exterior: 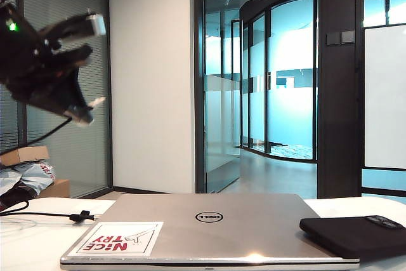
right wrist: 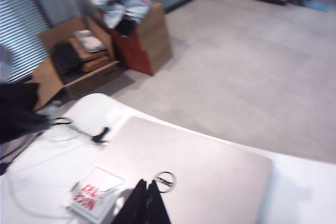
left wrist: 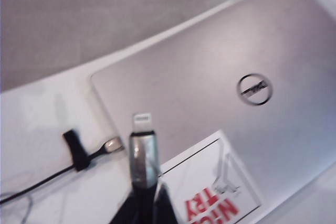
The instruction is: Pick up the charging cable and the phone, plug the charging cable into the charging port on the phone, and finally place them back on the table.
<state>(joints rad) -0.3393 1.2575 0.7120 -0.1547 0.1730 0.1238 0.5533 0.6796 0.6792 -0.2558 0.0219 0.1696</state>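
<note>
The charging cable (left wrist: 79,156), a long thin black cord with a small black tie around it, is already picked up at its plug end. The left hand (left wrist: 143,192) is clenched on the silvery plug body, and the small silvery-white tip (left wrist: 142,119) points out beyond the fingers. In the exterior view this left hand (exterior: 79,115) hangs high above the left part of the table, and the rest of the cord (exterior: 38,212) lies on the white flat table (exterior: 25,245) near its left edge, beside the silver closed Dell laptop (exterior: 209,233) with a red and white sticker (exterior: 117,238).

The phone (exterior: 355,236), a flat matte black slab with rounded corners and a raised camera bump, lies on the table near the right edge, just beside the right side of the laptop. It looks not yet picked up.

The right hand (right wrist: 144,208) is closed with its dark fingers pressed together, and it holds nothing. It hangs above the laptop lid, near the Dell logo, apart from the phone.

So I judge that only the first part is done: the cable is taken. Still left are to take the phone with the right hand, to bring the plug into the charging port, and to put both things back on the table.
</note>
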